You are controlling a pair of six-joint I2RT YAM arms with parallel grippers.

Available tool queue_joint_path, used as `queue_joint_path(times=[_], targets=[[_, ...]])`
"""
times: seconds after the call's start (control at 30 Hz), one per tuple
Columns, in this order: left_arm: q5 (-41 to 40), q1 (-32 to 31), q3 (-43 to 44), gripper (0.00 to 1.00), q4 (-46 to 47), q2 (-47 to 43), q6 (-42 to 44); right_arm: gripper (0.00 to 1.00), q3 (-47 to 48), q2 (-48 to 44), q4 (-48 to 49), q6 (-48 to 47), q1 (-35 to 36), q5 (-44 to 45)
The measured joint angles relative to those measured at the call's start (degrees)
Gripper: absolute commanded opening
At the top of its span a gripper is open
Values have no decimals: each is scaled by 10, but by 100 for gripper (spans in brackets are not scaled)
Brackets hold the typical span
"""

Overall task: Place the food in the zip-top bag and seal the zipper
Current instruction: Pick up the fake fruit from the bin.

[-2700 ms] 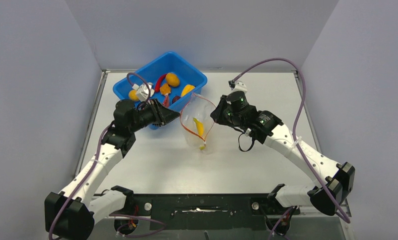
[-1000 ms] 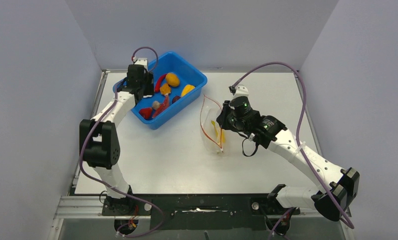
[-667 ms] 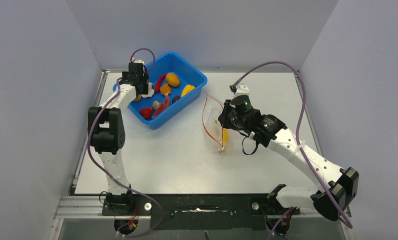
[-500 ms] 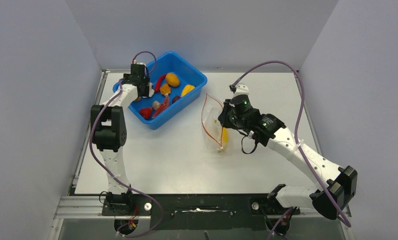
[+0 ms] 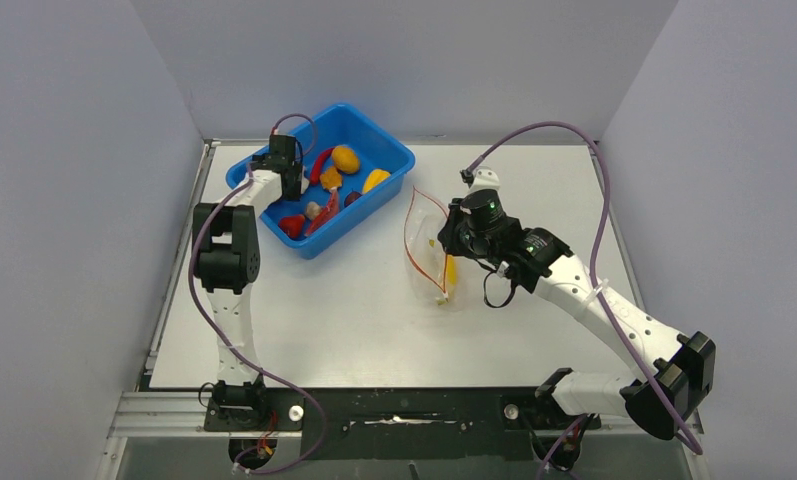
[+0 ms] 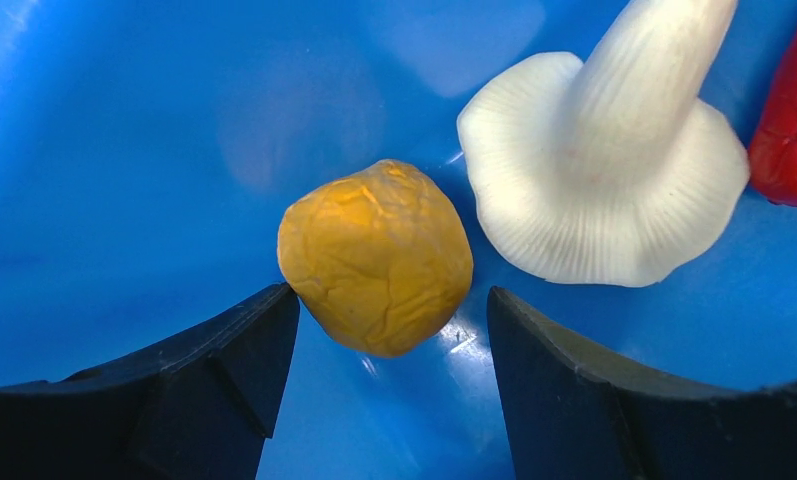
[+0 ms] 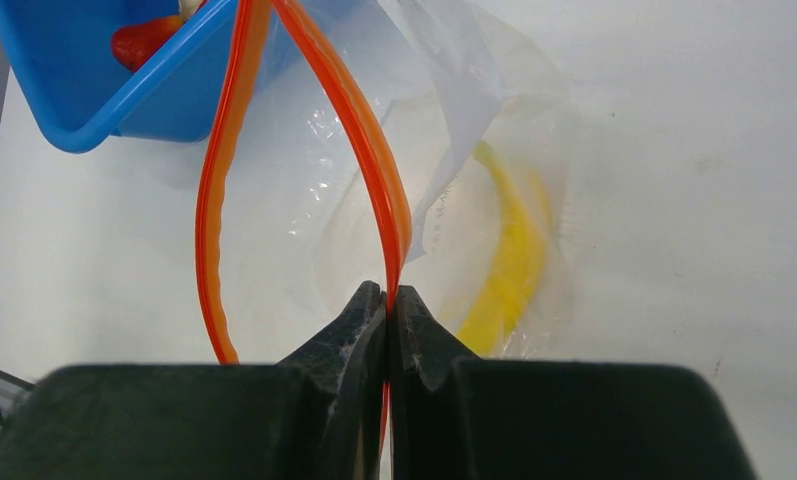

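Claws first: the left claw (image 6: 389,310) stands with its fingers apart inside the blue tub (image 6: 124,150), straddling an orange lump (image 6: 374,255) that lies on the tub floor. One fingertip is right at the lump's side, the other a little off it. Just beside the lump lies a white toy mushroom (image 6: 599,190), and a red piece (image 6: 789,120) shows past it at the edge of the left wrist view. Over on the tabletop (image 5: 354,310), the right claw (image 7: 387,300) is clamped together on the zipper (image 7: 359,120), holding the zip-top bag (image 7: 454,150) up with its mouth gaping in a loop. A yellow banana (image 7: 514,260) lies inside the bag, which sits near the tub's right corner, apart from it
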Motion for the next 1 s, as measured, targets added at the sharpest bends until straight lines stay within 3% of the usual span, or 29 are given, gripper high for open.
queue_joint_path(times=[0.13, 0.33, 1.0], targets=[[-12, 0, 3, 63, 0, 6, 3, 0, -1, 0, 0, 0, -3, 0], [-22, -2, 0, 47, 9, 5, 8, 0, -1, 0, 0, 0, -4, 0], [9, -25, -58, 42, 17, -97, -19, 0, -23, -23, 4, 26, -4, -8]])
